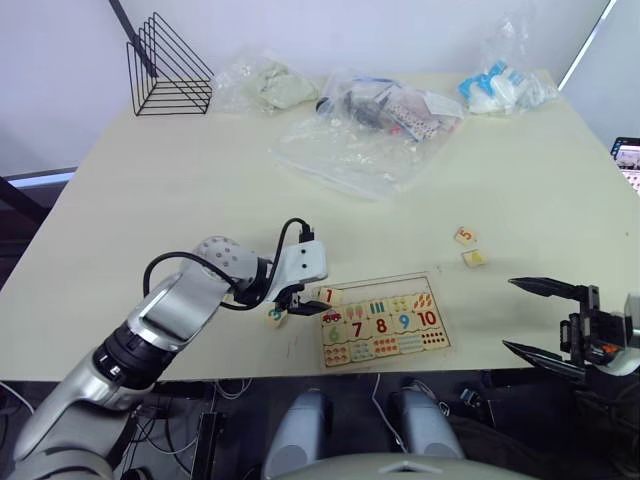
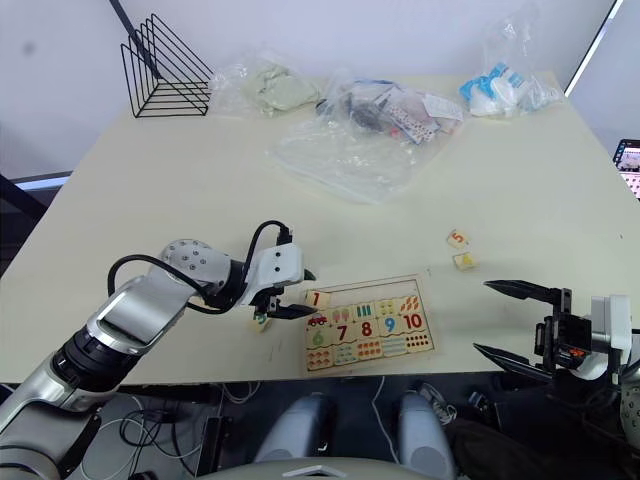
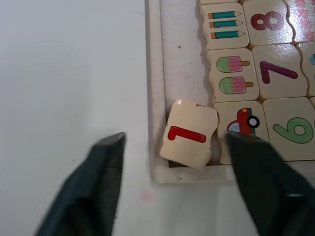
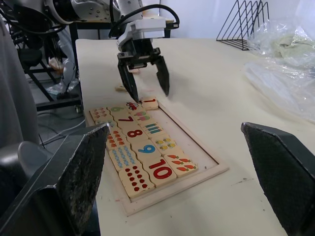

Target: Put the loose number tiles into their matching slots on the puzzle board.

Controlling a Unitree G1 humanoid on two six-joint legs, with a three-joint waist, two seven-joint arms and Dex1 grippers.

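Beige table [image 1: 180, 190] carries clear plastic bags [image 1: 350, 150] at 12 o'clock of the puzzle board [image 1: 440, 345]. Left gripper [image 1: 293, 300] hangs released over tile 1 [image 3: 189, 133]; right gripper [image 1: 528, 317] is spread, empty.

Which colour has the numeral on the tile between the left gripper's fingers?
Red: the numeral 1 on the tile, seen best in the left wrist view.

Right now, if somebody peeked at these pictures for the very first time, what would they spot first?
Probably the left gripper, its jaws open above the red number 1 tile, which sits crooked at the corner of the puzzle board. Next, two loose tiles lie on the table beyond the board's far right corner, and crinkly plastic bags are piled at the far side.
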